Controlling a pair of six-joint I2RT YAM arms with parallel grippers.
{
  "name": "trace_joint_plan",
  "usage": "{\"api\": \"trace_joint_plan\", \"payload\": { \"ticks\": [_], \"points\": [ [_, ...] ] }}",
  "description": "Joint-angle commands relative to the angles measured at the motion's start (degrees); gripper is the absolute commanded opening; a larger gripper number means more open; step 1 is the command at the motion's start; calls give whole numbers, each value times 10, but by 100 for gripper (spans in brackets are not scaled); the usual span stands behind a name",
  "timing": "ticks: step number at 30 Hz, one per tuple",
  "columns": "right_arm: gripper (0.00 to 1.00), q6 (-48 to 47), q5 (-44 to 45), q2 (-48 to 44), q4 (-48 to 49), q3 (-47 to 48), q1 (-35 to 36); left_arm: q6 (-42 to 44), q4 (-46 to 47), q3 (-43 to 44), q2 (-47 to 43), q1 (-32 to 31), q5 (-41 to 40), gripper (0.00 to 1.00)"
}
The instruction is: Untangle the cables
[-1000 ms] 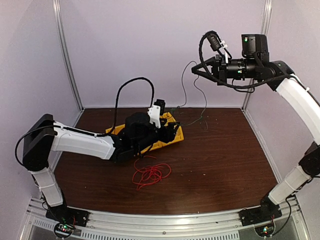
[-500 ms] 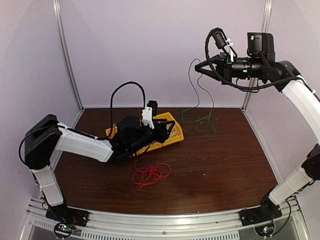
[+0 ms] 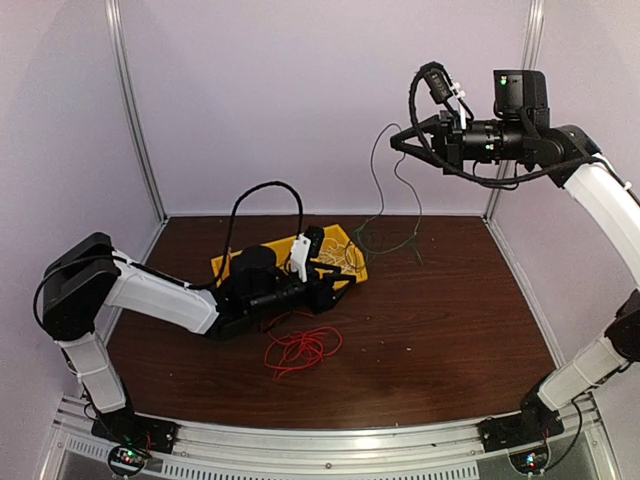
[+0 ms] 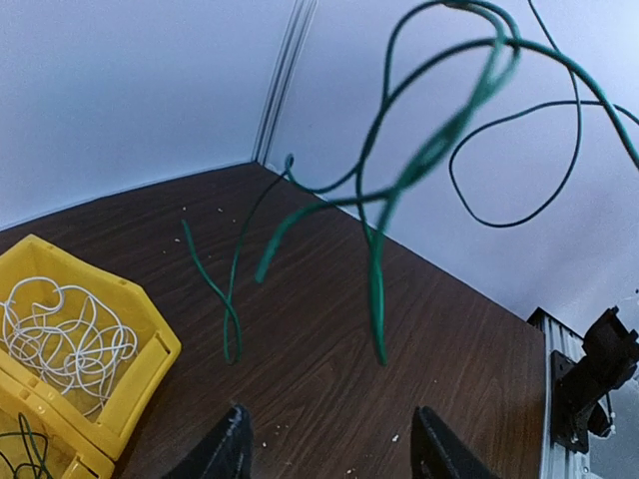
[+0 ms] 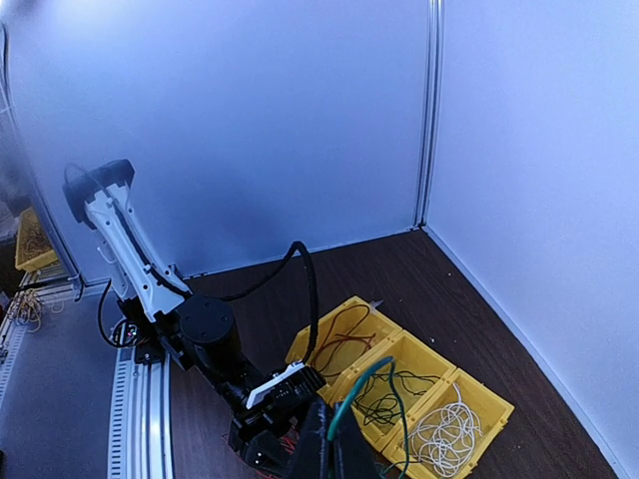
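I can't read anything in any of my three views. No text, label, brand, number or sign comes through legibly on any surface.
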Motion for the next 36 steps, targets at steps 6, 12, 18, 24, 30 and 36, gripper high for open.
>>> {"api": "trace_joint_plan", "payload": {
  "ticks": [6, 12, 18, 24, 30, 36],
  "points": [
    [0, 3, 1, -17, 8, -8, 6, 40, -18, 55, 5, -10, -63, 58],
    [0, 1, 2, -18, 4, -9, 6, 32, -7, 100, 39, -4, -62, 51],
    [0, -2, 11, -16, 4, 2, 6, 17, -26, 125, 64, 5, -39, 22],
    [0, -8, 49, 19, 13, 80, 5, 16, -41, 80, 56, 10, -47, 12],
    [0, 13, 47, 102, 61, 125, 6, 10, -44, 1, -6, 25, -100, 0],
    [0, 14, 23, 203, 69, 134, 25, 48, -85, -33, -115, 41, -170, 0]
  ]
}}
